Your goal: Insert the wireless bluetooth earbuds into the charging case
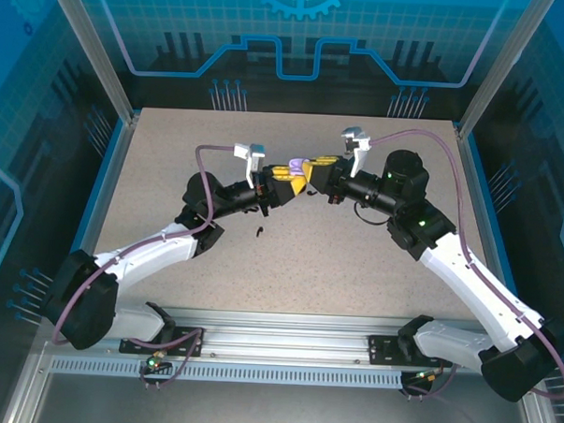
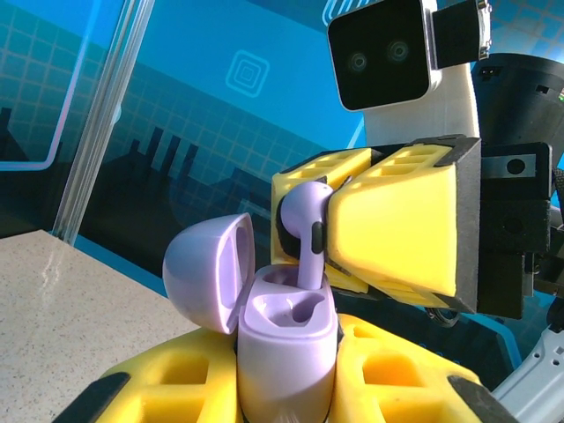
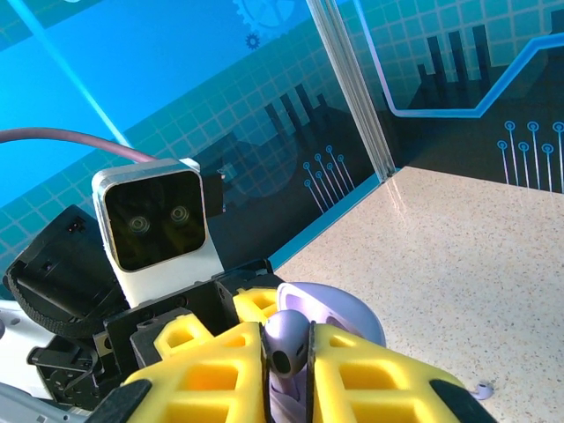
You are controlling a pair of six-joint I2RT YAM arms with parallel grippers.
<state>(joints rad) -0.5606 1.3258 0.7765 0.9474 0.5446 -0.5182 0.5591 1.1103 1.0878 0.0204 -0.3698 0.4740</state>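
Note:
My left gripper (image 2: 286,383) is shut on the lavender charging case (image 2: 286,352), which it holds upright with the lid (image 2: 207,273) swung open to the left. My right gripper (image 2: 322,233) is shut on a lavender earbud (image 2: 308,229). The earbud's stem points down into the far slot of the case, and the near slot is empty. In the right wrist view the earbud's head (image 3: 286,348) sits pinched between the yellow fingers (image 3: 370,379), with the lid (image 3: 339,313) behind it. From above, both grippers (image 1: 285,182) (image 1: 319,166) meet over the table's middle around the case (image 1: 298,167).
A tiny black earbud (image 1: 260,233) lies on the speckled table (image 1: 355,262), just in front of the left gripper. A tiny pale object (image 3: 481,386) lies on the table to the right of the right gripper, too small to identify. Glass walls (image 1: 110,82) enclose the table.

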